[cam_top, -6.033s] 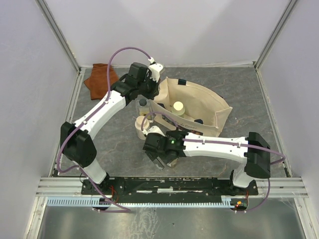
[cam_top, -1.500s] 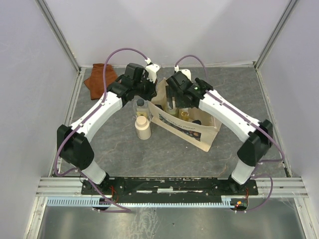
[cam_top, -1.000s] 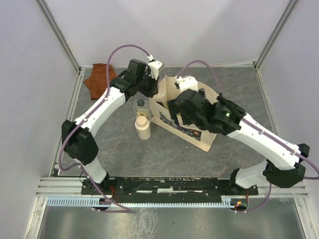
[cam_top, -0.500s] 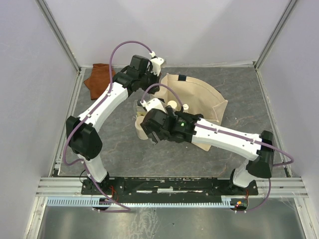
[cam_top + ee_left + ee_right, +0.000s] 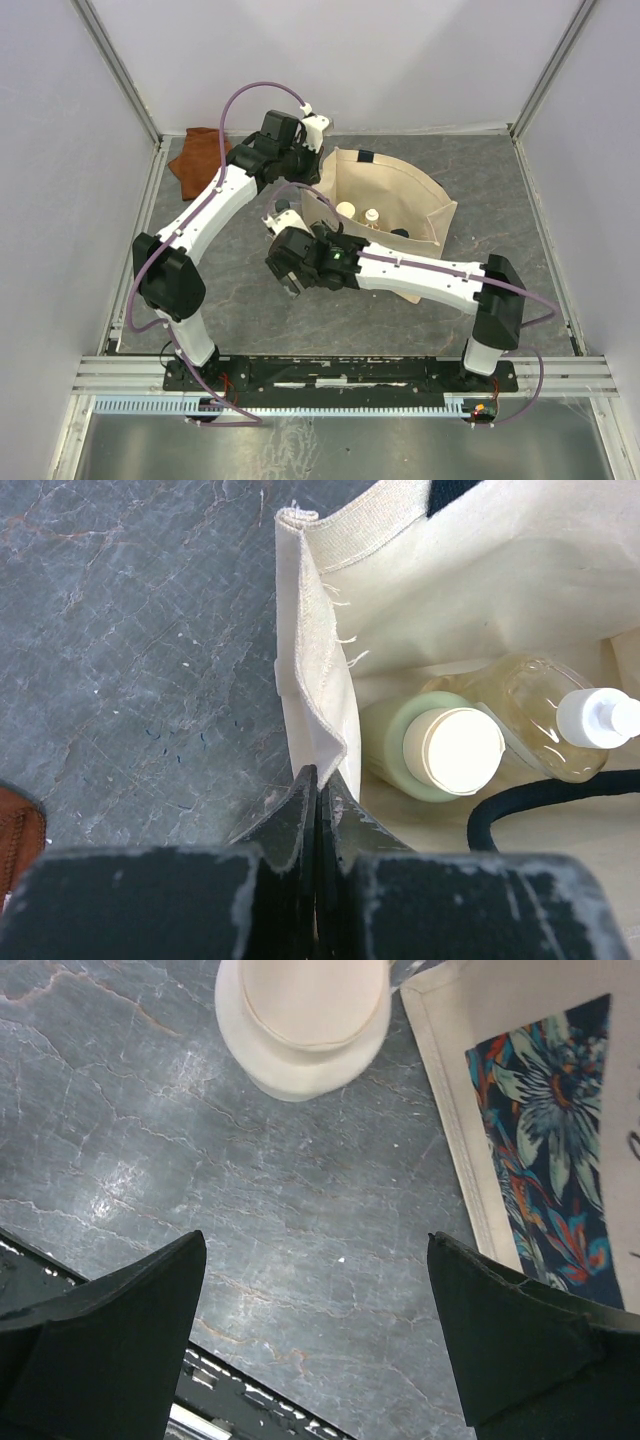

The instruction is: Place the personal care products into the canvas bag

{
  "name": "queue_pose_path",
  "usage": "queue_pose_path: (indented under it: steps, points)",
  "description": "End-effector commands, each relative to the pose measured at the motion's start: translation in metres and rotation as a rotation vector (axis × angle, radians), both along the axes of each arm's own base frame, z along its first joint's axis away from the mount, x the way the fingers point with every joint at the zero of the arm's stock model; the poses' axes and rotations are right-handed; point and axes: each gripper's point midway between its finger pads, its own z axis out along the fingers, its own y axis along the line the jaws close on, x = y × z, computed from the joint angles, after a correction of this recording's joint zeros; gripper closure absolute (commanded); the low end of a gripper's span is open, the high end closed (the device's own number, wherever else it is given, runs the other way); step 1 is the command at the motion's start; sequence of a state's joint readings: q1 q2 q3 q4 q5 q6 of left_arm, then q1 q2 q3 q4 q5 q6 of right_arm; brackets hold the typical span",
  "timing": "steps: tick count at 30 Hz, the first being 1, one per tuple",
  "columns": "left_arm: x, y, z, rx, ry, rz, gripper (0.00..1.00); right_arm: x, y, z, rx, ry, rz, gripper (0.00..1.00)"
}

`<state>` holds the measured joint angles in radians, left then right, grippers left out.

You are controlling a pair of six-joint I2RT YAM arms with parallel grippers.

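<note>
Bag: beige canvas tote bag point(image 5: 430, 205), open-mouthed on the grey stone-patterned table point(image 5: 230, 300), with a dark floral panel point(image 5: 545, 1150) on its outer side.
Inside the bag: olive-green cylinder bottle point(image 5: 440, 748) with a white cap, seen from above; amber flat bottle point(image 5: 530, 715), also white-capped, touching it; black strap point(image 5: 530, 798) curving along just beside both.
Outside the bag: cream cylinder bottle point(image 5: 303, 1020), upright on the table, just beside the bag's printed side.
Left gripper point(image 5: 317, 780): fingers pressed together on a corner of the bag's rim, canvas pinched between them.
Right gripper point(image 5: 320, 1360): fingers spread wide with nothing between them, above bare table, near the cream bottle but apart from it.
Cloth: rust-brown folded cloth point(image 5: 200, 160) at the far left corner, well apart from the bag.
Top view only: both arms whole; two pale caps in the bag's mouth; cream bottle hidden under the right arm.
Left wrist only: colours and shapes of the bottles in the bag; the pinch on the rim.
Right wrist only: cream bottle clear of the bag; floral print close up.
Clear square bottle: cannot tell from any view.
</note>
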<state>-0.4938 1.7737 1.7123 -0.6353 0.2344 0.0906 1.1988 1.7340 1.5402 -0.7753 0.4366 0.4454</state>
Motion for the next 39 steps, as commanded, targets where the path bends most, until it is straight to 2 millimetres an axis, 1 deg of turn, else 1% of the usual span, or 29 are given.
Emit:
queue_pose_path:
  steps: [1, 5, 11, 15, 20, 24, 29, 33, 36, 39]
  points:
    - [0.006, -0.001, 0.024, -0.027, -0.057, 0.000, 0.97, 0.006, 0.021, -0.006, 0.037, -0.018, 0.029, 0.01]
    - [0.004, 0.001, 0.025, -0.025, -0.060, -0.001, 0.97, 0.007, 0.028, -0.017, 0.026, -0.003, 0.040, 0.00]
    - [0.002, 0.003, 0.024, -0.023, -0.058, 0.002, 0.97, 0.011, 0.036, -0.025, 0.024, -0.010, 0.048, 0.00]
    - [0.001, 0.006, 0.026, -0.022, -0.062, 0.010, 0.97, 0.018, 0.042, -0.025, 0.019, -0.037, 0.044, 0.00]
    - [-0.001, 0.006, 0.028, -0.025, -0.066, 0.009, 0.97, 0.029, 0.047, -0.031, 0.013, -0.055, 0.033, 0.00]
    - [-0.001, 0.007, 0.031, -0.028, -0.076, 0.008, 0.97, 0.042, 0.044, -0.037, 0.005, -0.069, 0.006, 0.00]
    - [-0.001, 0.007, 0.030, -0.028, -0.076, 0.002, 0.97, 0.057, 0.039, -0.040, 0.009, -0.093, -0.024, 0.00]
    - [-0.001, 0.007, 0.029, -0.031, -0.076, 0.000, 0.97, 0.063, 0.045, -0.042, 0.037, -0.096, -0.017, 0.00]
    - [-0.001, 0.007, 0.027, -0.031, -0.074, -0.001, 0.97, 0.064, 0.054, -0.045, 0.051, -0.094, -0.003, 0.00]
    - [-0.001, 0.008, 0.027, -0.030, -0.073, -0.001, 0.97, 0.066, 0.060, -0.050, 0.054, -0.092, 0.003, 0.00]
